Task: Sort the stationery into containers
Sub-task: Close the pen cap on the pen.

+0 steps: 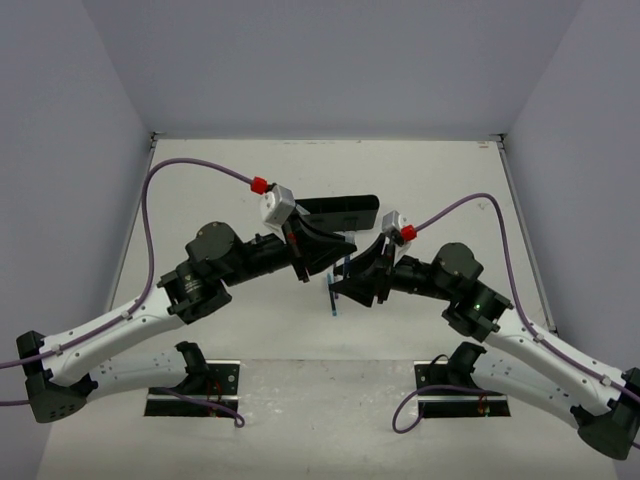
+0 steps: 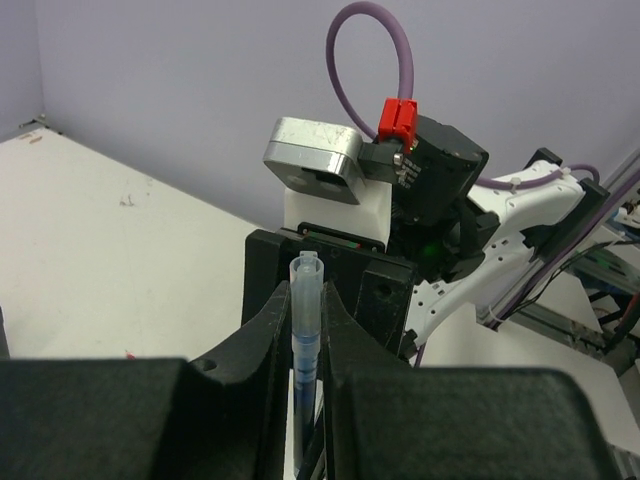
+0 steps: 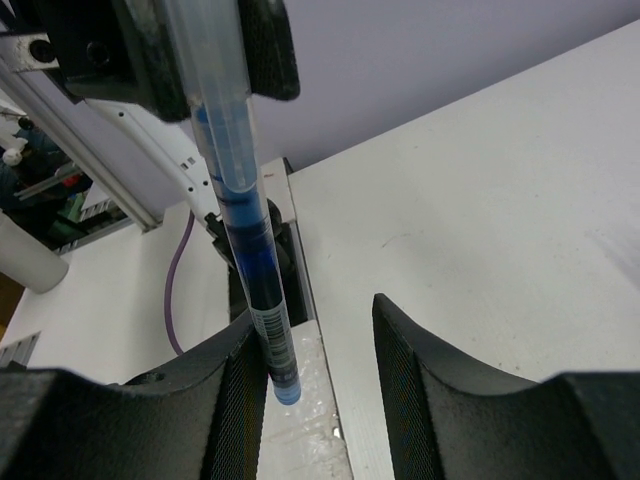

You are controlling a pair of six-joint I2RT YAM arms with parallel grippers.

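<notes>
1. Left wrist: shows left claw (image 2: 305,325) pinching a blue pen (image 2: 306,285) upright between its fingers; cuts off the pen's lower end.
2. Right wrist: shows right claw (image 3: 320,350) spread, the pen's lower tip resting against one finger, ungripped.
3. Top: places the black tray (image 1: 345,212) just beyond the left claw, pen outside it. Shows other stationery on the table below the claws; leaves the sorted count unknowable, this pen apparently yet to go in.

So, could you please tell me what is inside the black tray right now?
Most of the tray shows, and it looks plain dark, with no contents I can make out. The left arm covers the rest.
</notes>
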